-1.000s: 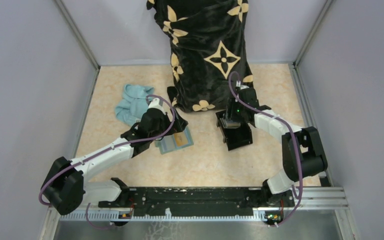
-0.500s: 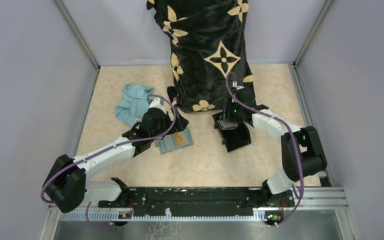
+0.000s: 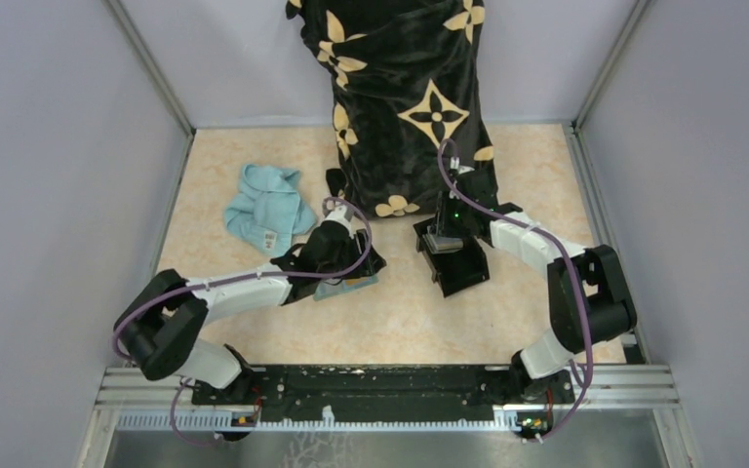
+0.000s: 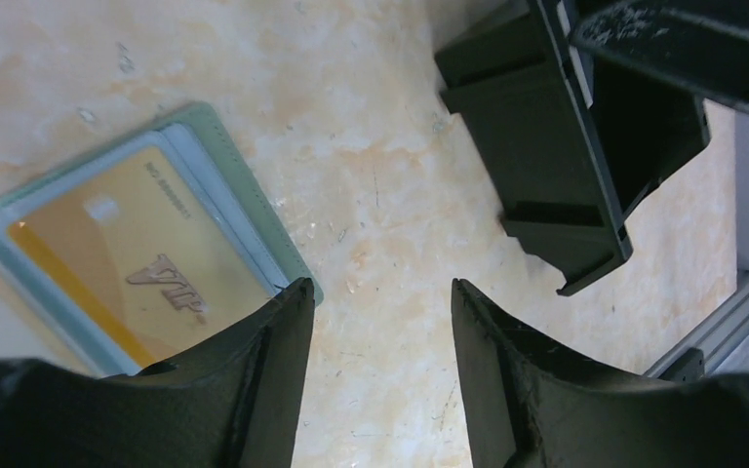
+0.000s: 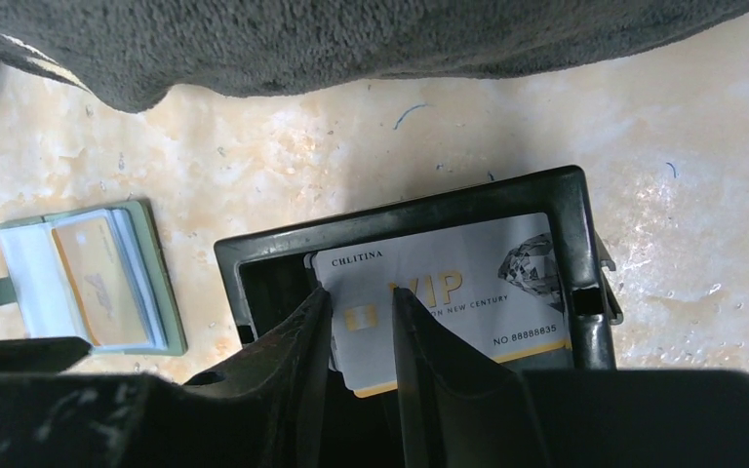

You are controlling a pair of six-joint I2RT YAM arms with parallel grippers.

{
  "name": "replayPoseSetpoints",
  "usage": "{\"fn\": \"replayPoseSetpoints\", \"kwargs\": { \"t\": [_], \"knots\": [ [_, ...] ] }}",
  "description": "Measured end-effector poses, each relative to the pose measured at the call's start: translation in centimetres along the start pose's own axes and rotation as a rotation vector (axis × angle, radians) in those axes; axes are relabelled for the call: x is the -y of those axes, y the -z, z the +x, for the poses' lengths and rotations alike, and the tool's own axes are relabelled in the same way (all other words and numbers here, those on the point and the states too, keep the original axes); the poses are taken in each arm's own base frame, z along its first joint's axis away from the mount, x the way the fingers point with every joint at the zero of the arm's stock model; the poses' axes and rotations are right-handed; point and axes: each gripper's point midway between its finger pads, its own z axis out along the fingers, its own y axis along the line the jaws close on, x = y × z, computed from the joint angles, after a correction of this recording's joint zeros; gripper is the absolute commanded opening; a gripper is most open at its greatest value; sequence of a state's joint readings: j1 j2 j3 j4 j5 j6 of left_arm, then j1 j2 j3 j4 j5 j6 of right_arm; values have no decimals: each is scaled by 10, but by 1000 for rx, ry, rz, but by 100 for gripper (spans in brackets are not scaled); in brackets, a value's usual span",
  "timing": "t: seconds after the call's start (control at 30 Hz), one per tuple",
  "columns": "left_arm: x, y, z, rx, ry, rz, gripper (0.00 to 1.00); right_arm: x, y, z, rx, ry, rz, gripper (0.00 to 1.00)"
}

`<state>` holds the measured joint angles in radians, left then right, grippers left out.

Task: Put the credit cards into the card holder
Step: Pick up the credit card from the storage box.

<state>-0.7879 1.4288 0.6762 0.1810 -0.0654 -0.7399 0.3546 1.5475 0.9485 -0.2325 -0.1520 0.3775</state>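
The sage-green card holder (image 4: 254, 210) lies open on the table, a tan-orange credit card (image 4: 127, 258) tucked in its pocket. My left gripper (image 4: 378, 285) is open at the holder's right corner, one fingertip over that corner and bare table between the fingers. From above, the left gripper (image 3: 359, 263) hides most of the card holder (image 3: 336, 290). A silvery VIP credit card (image 5: 458, 283) rests in the black box (image 5: 400, 210). My right gripper (image 5: 361, 292) hangs over that card's chip end. Its jaws are narrow but apart, with the card's face showing between them.
A black cloth with gold flowers (image 3: 400, 97) hangs at the back, just behind the black box (image 3: 463, 268). A light blue cloth (image 3: 268, 207) lies crumpled at the left. Grey walls close in the table on three sides.
My left arm has swung right and forward over the card holder's right side, and its jaws have narrowed. The right gripper's jaws have narrowed over the box.
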Motion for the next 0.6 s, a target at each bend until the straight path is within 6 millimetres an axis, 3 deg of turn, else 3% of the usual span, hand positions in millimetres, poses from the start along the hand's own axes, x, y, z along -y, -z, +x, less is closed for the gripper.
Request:
{"fn": "replayPoseSetpoints", "kwargs": {
  "t": [0.17,0.37,0.6],
  "knots": [
    [12,-16,18,-55,-23,14,58,-1,0,0,0,3,-2,28],
    [39,-32,25,-78,-48,54,57,-2,-1,2,-1,19,10,43],
    [51,-51,32,-101,-59,58,55,5,1,8,-21,31,49,53]
  ]
}}
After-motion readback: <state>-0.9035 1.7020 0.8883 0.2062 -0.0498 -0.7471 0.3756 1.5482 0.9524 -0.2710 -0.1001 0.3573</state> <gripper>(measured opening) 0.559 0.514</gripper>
